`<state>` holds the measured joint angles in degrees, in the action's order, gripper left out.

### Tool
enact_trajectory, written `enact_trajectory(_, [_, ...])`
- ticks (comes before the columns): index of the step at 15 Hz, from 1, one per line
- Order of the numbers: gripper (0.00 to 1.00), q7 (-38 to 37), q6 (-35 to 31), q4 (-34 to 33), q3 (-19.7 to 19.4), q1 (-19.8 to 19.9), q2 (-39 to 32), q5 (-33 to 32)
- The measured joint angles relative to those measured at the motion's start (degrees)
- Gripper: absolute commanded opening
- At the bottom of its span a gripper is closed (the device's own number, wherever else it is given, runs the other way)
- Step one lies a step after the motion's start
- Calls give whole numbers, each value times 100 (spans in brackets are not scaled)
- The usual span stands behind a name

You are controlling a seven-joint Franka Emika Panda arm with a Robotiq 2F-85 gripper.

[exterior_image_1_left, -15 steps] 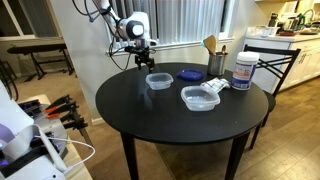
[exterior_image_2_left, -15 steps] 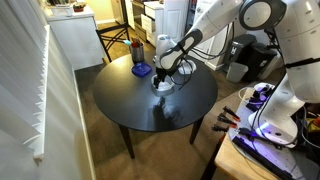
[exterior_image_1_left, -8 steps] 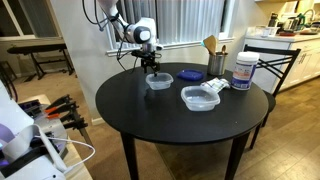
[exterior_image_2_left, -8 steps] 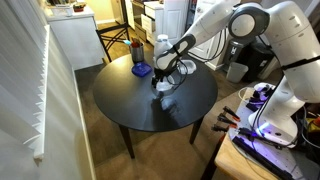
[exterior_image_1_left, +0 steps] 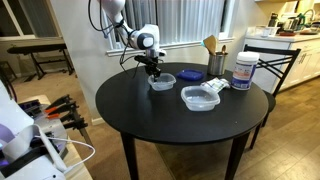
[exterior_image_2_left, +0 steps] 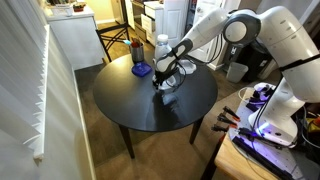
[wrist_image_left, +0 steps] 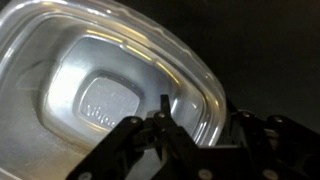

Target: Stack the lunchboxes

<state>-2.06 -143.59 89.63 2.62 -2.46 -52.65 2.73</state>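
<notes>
The smaller squarish lunchbox [exterior_image_1_left: 162,81] sits on the round black table [exterior_image_1_left: 140,115], towards its back. My gripper [exterior_image_1_left: 153,72] is down at its near-left edge. In the wrist view the clear lunchbox [wrist_image_left: 100,90] fills the picture; my gripper [wrist_image_left: 200,122] straddles its side wall, one finger [wrist_image_left: 160,110] inside and the other outside. The jaws stand partly closed, with a gap still showing on each side of the wall. The wider rectangular lunchbox [exterior_image_1_left: 199,97] lies apart, nearer the table's front right. In an exterior view the gripper [exterior_image_2_left: 163,78] hides most of the smaller lunchbox.
A dark blue rounded rectangular lid [exterior_image_1_left: 189,74] lies just behind the small lunchbox. A white jar with a blue label [exterior_image_1_left: 244,70] and a holder with wooden utensils [exterior_image_1_left: 215,60] stand at the table's back right. A chair [exterior_image_1_left: 272,58] stands beyond them.
The gripper has come down and to the right onto the smaller lunchbox's edge, and its jaws have narrowed around the wall. The smaller lunchbox has shifted slightly to the right; the other has not moved.
</notes>
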Motion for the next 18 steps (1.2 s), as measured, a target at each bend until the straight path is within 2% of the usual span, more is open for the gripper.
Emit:
enact_trajectory(3, [3,-139,0,-51,0,-12,-32,0])
enact_trajectory(6, [4,-314,2,-98,-20,-41,24,0])
enact_trajectory(7, [0,-368,4,-98,-43,-70,70,0])
enact_trajectory(12, [1,-425,191,-27,-185,-248,433,-81])
enact_trajectory(18, [1,-425,456,529,-558,-304,1034,-312])
